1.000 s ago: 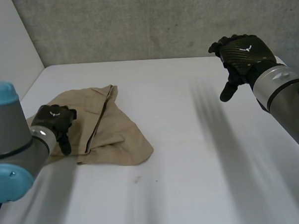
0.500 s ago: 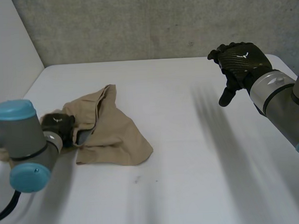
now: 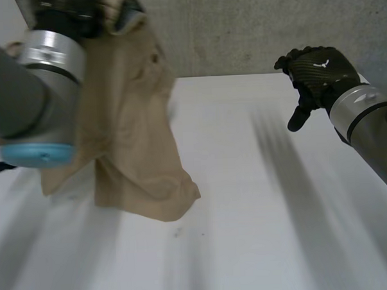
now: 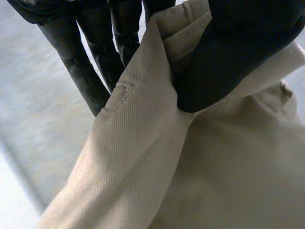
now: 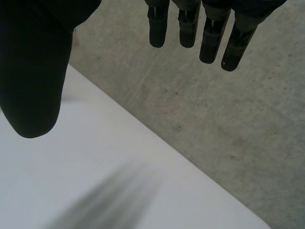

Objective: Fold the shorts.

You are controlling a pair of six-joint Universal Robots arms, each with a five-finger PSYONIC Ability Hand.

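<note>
Well, left robot hand [image 4: 238, 47] pinches the shorts [image 3: 135, 141] up high — the loose, empty right robot hand [image 3: 314, 72] should grab a corner.

Matt woven cloth shorts [image 3: 136, 154]; smooth white table [image 3: 249, 232]; rough grey wall [image 3: 240, 27]

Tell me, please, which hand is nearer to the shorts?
Left. The left hand pinches the shorts and holds them up; the right hand is open, far off to their side, touching nothing.

White table [image 3: 262, 245] backed by grey wall [image 3: 240, 27].
</note>
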